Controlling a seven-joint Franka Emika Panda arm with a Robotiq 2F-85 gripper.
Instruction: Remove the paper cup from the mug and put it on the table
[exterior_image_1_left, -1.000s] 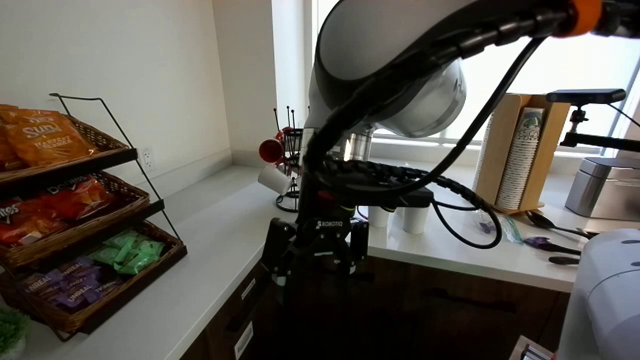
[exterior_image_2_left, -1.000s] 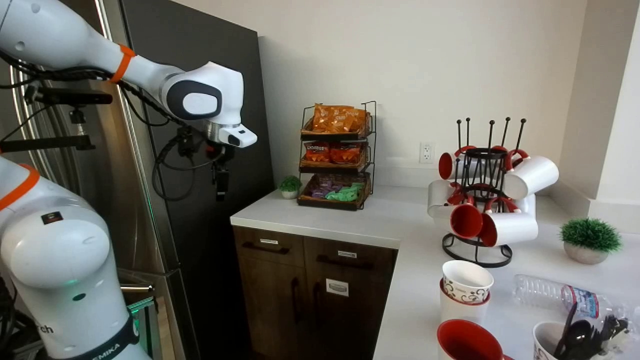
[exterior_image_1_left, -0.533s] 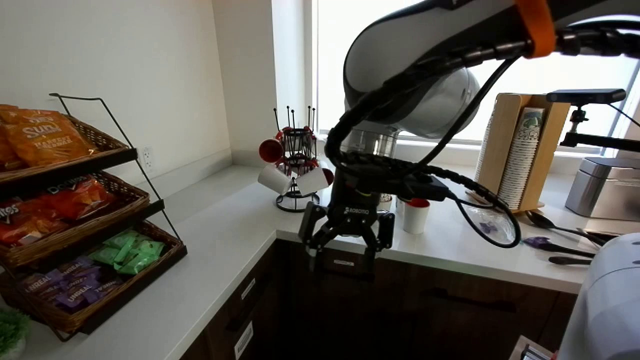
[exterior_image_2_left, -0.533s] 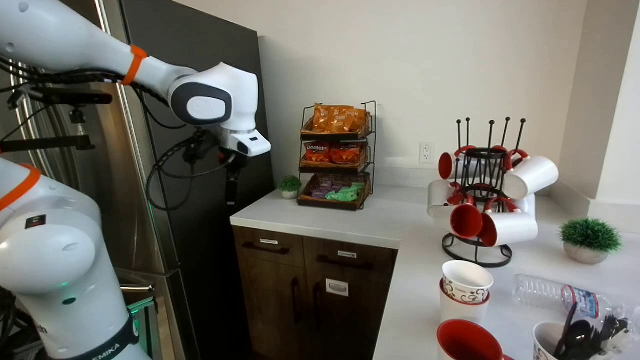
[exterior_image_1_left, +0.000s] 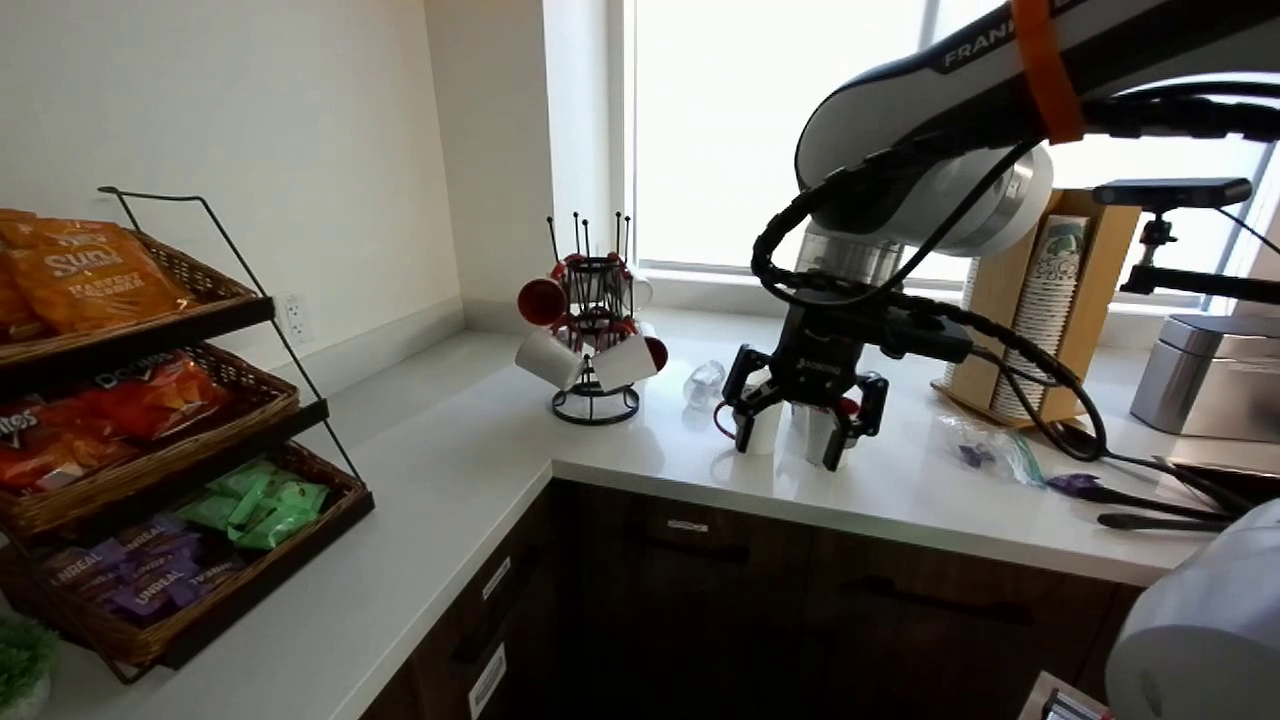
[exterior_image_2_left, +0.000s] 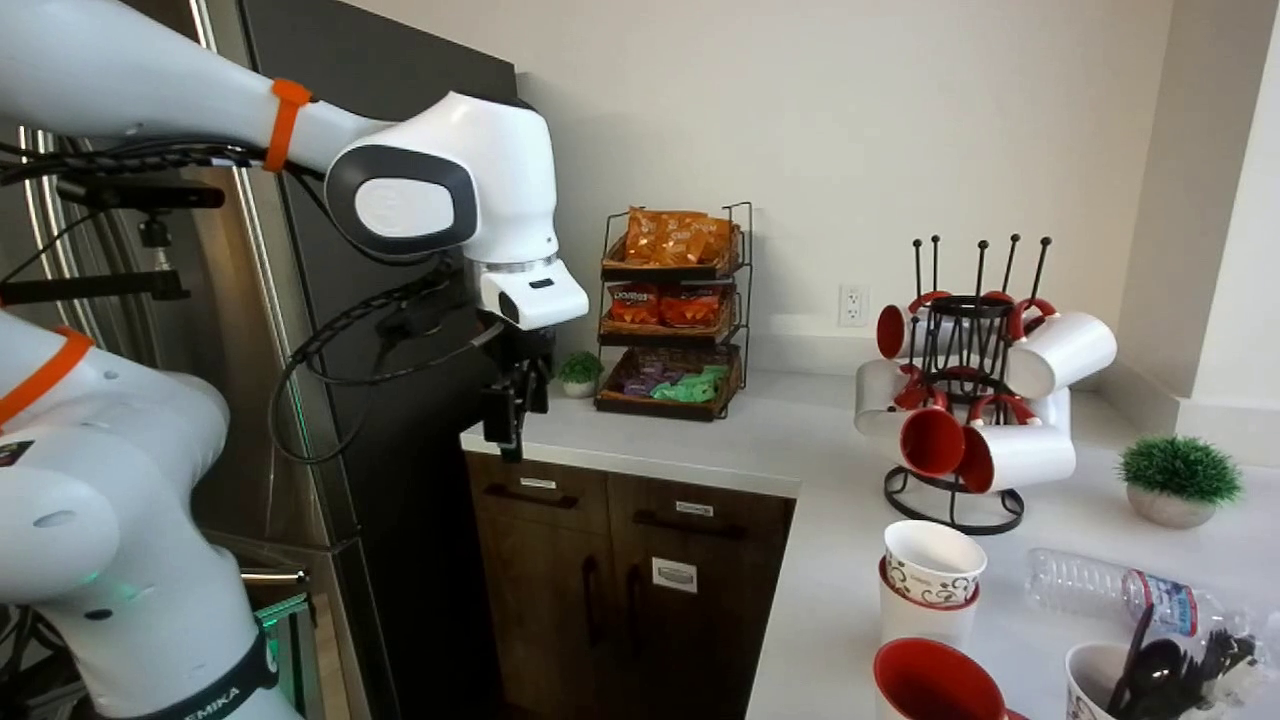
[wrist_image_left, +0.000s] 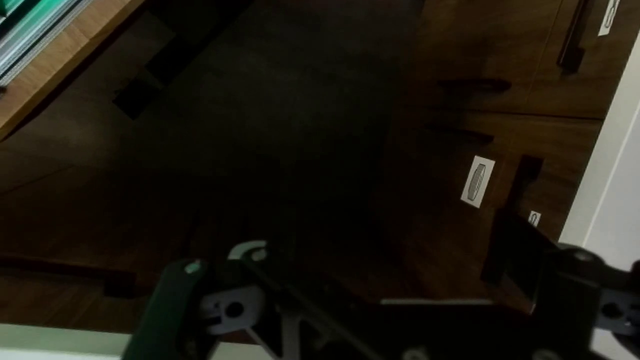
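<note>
The paper cup (exterior_image_2_left: 935, 560), white with a brown swirl pattern, stands upright inside a white mug with a red rim (exterior_image_2_left: 925, 622) on the pale countertop (exterior_image_2_left: 825, 560). In an exterior view that mug (exterior_image_1_left: 765, 430) is partly covered by my gripper, and the paper cup is mostly hidden there. My gripper (exterior_image_1_left: 788, 452) is open and empty. In an exterior view my gripper (exterior_image_2_left: 510, 430) hangs in front of the cabinets, well apart from the mug. In the wrist view the open fingers (wrist_image_left: 375, 272) have dark cabinets and floor beneath; no cup shows. The countertop (wrist_image_left: 615, 200) edges the right.
A second mug, red inside (exterior_image_2_left: 940, 680), stands beside the first. A mug rack (exterior_image_2_left: 955, 400), plastic bottle (exterior_image_2_left: 1110, 590), cutlery cup (exterior_image_2_left: 1095, 675), plant (exterior_image_2_left: 1175, 480), snack stand (exterior_image_2_left: 675, 310) and paper-cup dispenser (exterior_image_1_left: 1030, 310) stand on the countertop.
My arm and gripper have moved right in both exterior views, rising in one and lowering in another. The gripper stays open. The paper cup and mugs have not moved.
</note>
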